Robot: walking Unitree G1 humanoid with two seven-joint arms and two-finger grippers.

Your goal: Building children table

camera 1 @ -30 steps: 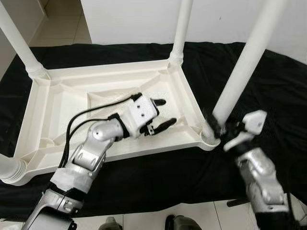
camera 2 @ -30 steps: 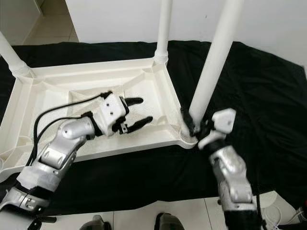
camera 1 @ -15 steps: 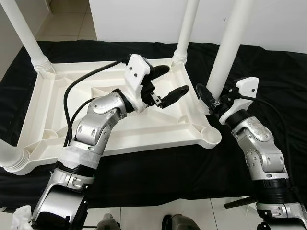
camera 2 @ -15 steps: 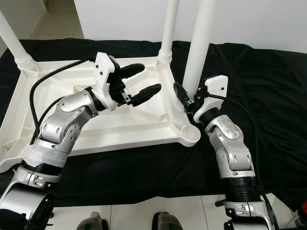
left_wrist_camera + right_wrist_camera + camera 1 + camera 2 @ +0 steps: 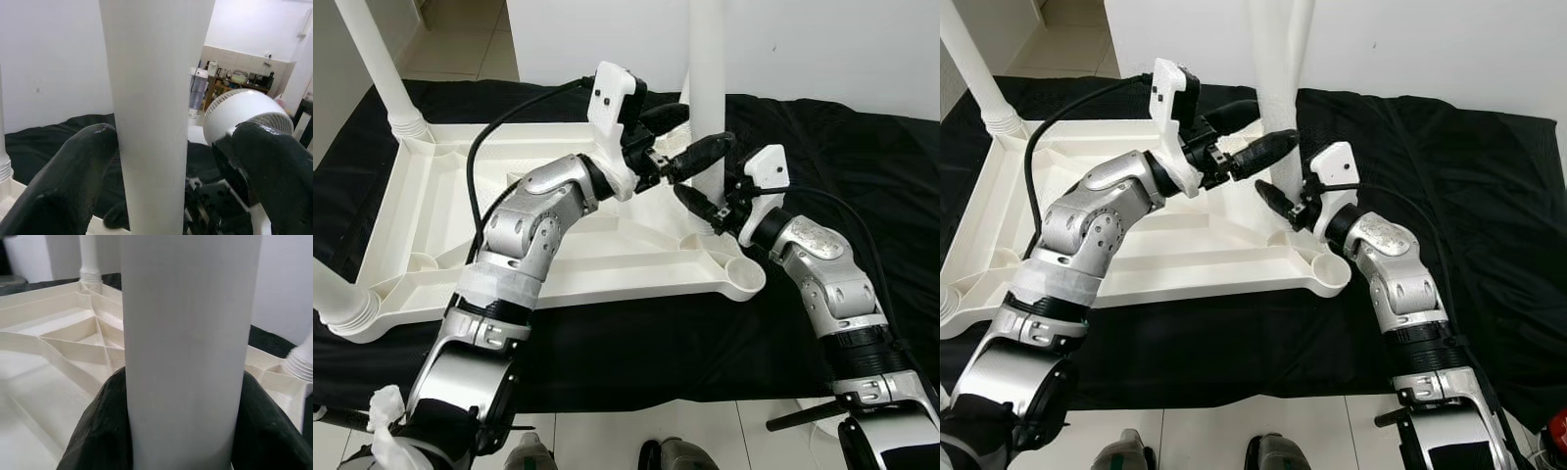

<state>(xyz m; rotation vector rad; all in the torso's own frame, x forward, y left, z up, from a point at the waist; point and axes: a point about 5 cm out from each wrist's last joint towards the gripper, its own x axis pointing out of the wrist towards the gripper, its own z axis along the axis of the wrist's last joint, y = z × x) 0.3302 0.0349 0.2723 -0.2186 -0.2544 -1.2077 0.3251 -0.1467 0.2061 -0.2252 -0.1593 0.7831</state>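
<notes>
The white plastic table top (image 5: 431, 235) lies upside down on a black cloth. Legs stand in its far left corner (image 5: 382, 78) and near left corner (image 5: 333, 294). The near right socket (image 5: 744, 279) holds no leg. My right gripper (image 5: 705, 206) is shut on the lower part of a loose white leg (image 5: 707, 59), held upright over the top's right side. In the right wrist view both fingers (image 5: 102, 431) press against this leg (image 5: 190, 333). My left gripper (image 5: 705, 127) stands open higher up, one finger (image 5: 73, 171) on each side of the leg (image 5: 151, 112).
The black cloth (image 5: 862, 147) covers the work surface out to the right. A white wall (image 5: 822, 39) rises close behind it. Tiled floor (image 5: 460, 39) lies at the far left, and my feet (image 5: 533, 455) stand at the near edge. A white fan (image 5: 239, 112) stands in the room beyond.
The right gripper has carried the leg away from the near right socket, up and inward over the top. The left gripper rose from inside the top to straddle the leg. The camera has shifted.
</notes>
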